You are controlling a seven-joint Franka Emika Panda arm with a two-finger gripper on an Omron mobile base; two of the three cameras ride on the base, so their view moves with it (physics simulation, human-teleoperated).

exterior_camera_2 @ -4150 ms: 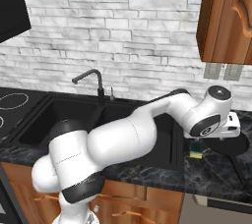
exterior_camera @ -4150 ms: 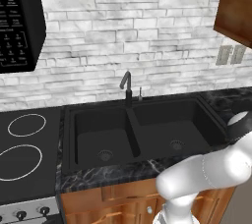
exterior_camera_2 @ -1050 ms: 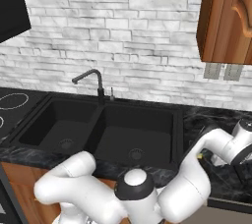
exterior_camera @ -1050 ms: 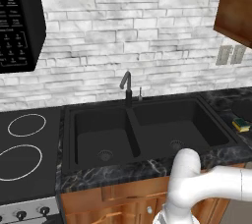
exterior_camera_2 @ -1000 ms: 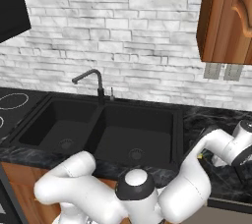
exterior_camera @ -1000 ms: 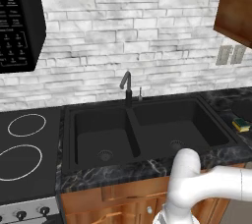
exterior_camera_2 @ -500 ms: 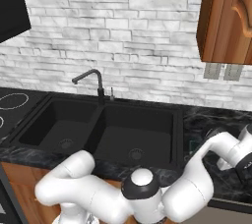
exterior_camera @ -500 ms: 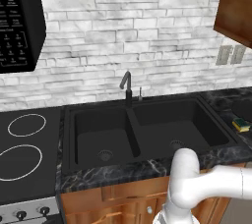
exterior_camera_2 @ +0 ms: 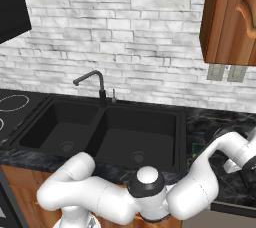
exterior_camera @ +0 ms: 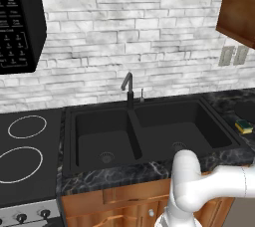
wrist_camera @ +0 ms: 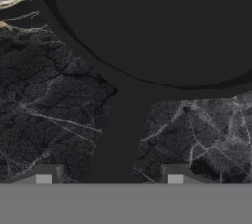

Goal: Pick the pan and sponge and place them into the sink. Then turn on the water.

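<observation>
The end effector (wrist_camera: 109,179) hangs low over the pan's handle, its two finger tips (wrist_camera: 44,178) spread on either side of the handle with bench showing between each tip and it, so nothing is pinched. In the hand view the pan (wrist_camera: 152,26) lies flat on the dark marbled bench (wrist_camera: 54,105), its round black bowl ahead of the tips and its straight handle running back between them. The sponge (exterior_camera: 244,126) sits on the bench to the right of the sink (exterior_camera: 149,136), yellow with a green top, close to the basin's rim. Both basins lie bare around their drains. The curved black faucet (exterior_camera: 128,87) stands behind the divider between the basins
</observation>
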